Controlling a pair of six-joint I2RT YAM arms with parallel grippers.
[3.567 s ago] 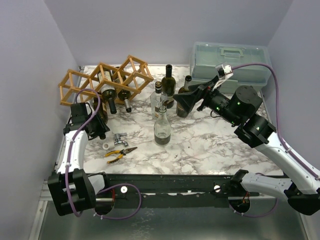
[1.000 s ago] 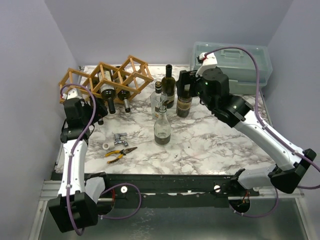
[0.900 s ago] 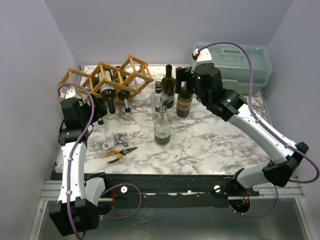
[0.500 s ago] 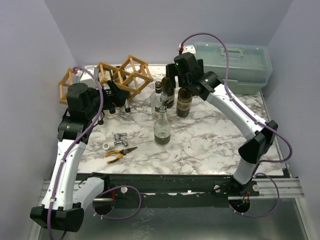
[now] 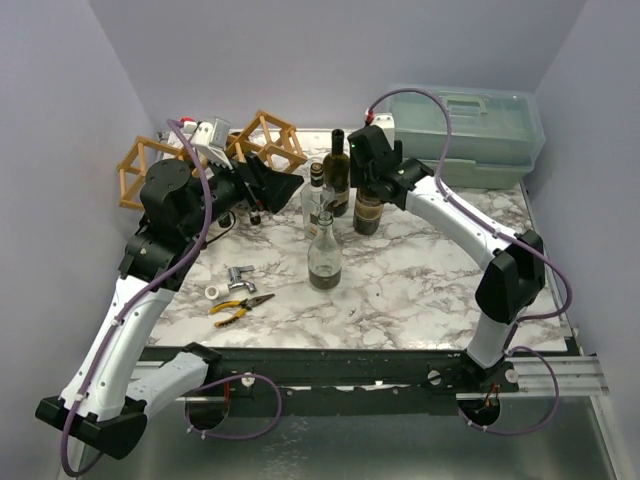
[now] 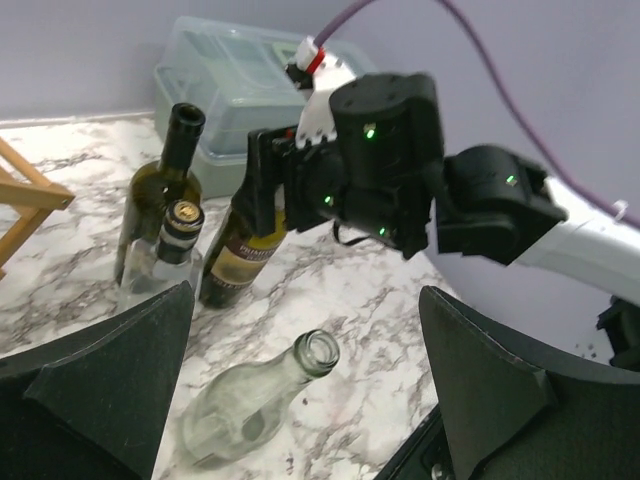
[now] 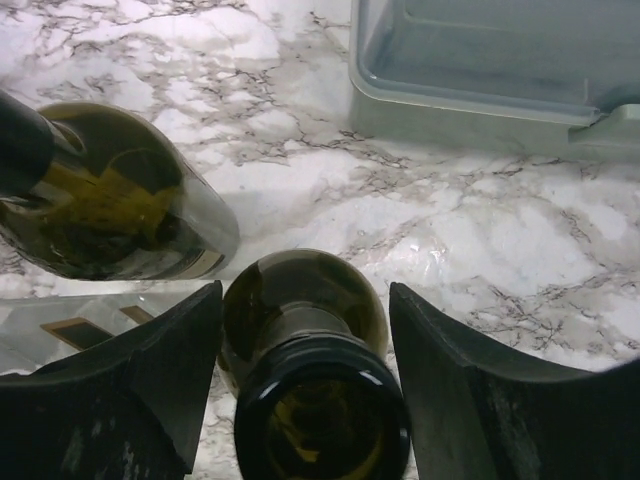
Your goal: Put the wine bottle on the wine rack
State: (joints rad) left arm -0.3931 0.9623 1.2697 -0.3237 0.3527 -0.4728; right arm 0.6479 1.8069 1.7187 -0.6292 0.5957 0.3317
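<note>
Olive-green wine bottle (image 7: 310,372) (upright, uncorked)

Translucent pale-green plastic toolbox (image 5: 465,125) at far right corner, lid down, carry handle on top, standing flat on tabletop. Tabletop (image 5: 420,280) white marble pattern, grey veins. Toward near left edge: yellow-handled pliers (image 5: 242,306) lying flat, jaws pointing right. Small chrome tap fitting (image 5: 239,277) just behind pliers. White ring-shaped cap (image 5: 213,292) just beside pliers' handles, left of tap fitting. Lilac walls (image 5: 300,50) on three sides. Black metal rail (image 5: 350,365) along near table edge.
</note>
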